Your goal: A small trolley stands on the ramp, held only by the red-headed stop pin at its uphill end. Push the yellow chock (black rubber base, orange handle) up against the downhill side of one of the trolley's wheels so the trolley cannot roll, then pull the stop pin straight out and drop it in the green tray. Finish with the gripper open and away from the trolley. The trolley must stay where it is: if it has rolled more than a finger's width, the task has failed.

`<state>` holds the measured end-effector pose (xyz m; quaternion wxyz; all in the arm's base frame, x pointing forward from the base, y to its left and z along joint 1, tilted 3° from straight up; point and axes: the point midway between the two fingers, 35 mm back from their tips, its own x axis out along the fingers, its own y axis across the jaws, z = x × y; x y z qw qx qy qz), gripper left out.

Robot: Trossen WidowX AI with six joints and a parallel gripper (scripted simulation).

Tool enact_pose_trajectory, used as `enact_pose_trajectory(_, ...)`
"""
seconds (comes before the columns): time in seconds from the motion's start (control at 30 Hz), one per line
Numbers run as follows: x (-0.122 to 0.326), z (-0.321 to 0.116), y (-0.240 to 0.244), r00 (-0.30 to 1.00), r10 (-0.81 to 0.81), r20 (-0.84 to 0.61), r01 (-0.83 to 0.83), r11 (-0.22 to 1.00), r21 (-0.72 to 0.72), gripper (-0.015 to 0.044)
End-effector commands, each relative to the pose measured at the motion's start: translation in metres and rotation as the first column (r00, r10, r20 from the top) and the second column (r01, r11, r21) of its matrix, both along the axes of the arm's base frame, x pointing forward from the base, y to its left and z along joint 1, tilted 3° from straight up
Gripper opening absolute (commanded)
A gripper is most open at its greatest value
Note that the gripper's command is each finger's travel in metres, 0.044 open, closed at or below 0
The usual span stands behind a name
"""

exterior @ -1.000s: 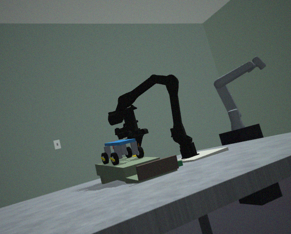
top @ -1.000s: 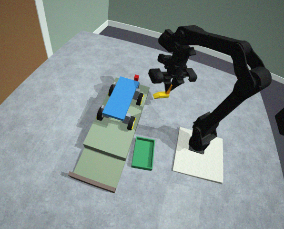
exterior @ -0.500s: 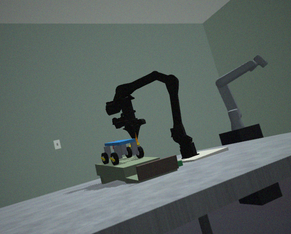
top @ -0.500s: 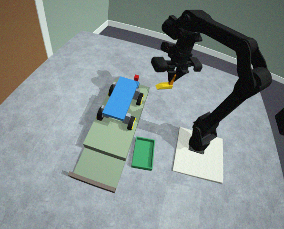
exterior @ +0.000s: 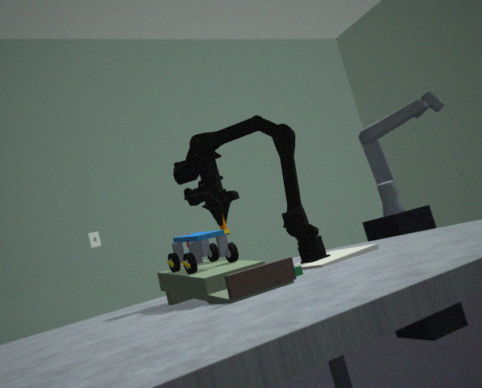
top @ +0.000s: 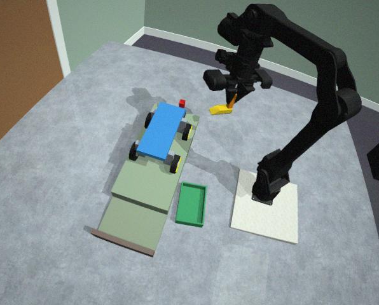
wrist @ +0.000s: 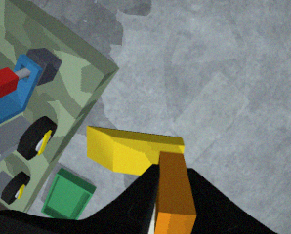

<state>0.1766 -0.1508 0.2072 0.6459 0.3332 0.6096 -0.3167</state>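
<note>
My gripper point(top: 233, 98) point(exterior: 223, 221) point(wrist: 174, 182) is shut on the orange handle point(top: 232, 101) point(wrist: 175, 195) of the yellow chock point(top: 220, 109) point(exterior: 226, 231) point(wrist: 126, 151). It holds the chock in the air beside the uphill end of the ramp point(top: 140, 183) point(exterior: 183, 285) point(wrist: 79, 63). The trolley with blue deck point(top: 161, 131) point(exterior: 197, 236) point(wrist: 23, 95) and black wheels stands on the ramp's upper part. The red-headed stop pin point(top: 182, 103) point(wrist: 3, 85) stands at its uphill end. The green tray point(top: 190, 204) point(exterior: 298, 271) point(wrist: 69, 195) is empty. The chock's rubber base is hidden.
A brown end board point(top: 122, 243) point(exterior: 260, 278) closes the ramp's low end. The arm's base stands on a white board point(top: 265, 223) point(exterior: 349, 253), to the right of the tray in the top view. A grey arm point(exterior: 377, 162) stands in the background.
</note>
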Motion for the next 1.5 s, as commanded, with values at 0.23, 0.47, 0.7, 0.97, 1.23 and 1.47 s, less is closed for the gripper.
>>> enact_pose_trajectory(0.23,0.0002,0.0000,0.0008,0.943,0.332,0.000,-0.332,0.943,-0.014,0.0000)
enact_pose_trajectory(0.47,0.0002,0.0000,0.0008,0.838,0.546,-0.005,-0.546,0.837,-0.027,0.0000)
enact_pose_trajectory(0.7,0.0002,0.0000,0.0008,0.684,0.729,-0.012,-0.729,0.684,-0.039,0.0000)
enact_pose_trajectory(0.97,0.0002,0.0000,0.0008,0.462,0.886,-0.024,-0.886,0.461,-0.050,0.0000)
enact_pose_trajectory(1.23,0.0002,0.0000,0.0008,0.297,0.954,-0.033,-0.954,0.295,-0.055,0.0000)
enact_pose_trajectory(1.47,0.0002,0.0000,0.0007,0.063,0.997,-0.047,-0.997,0.060,-0.057,0.0000)
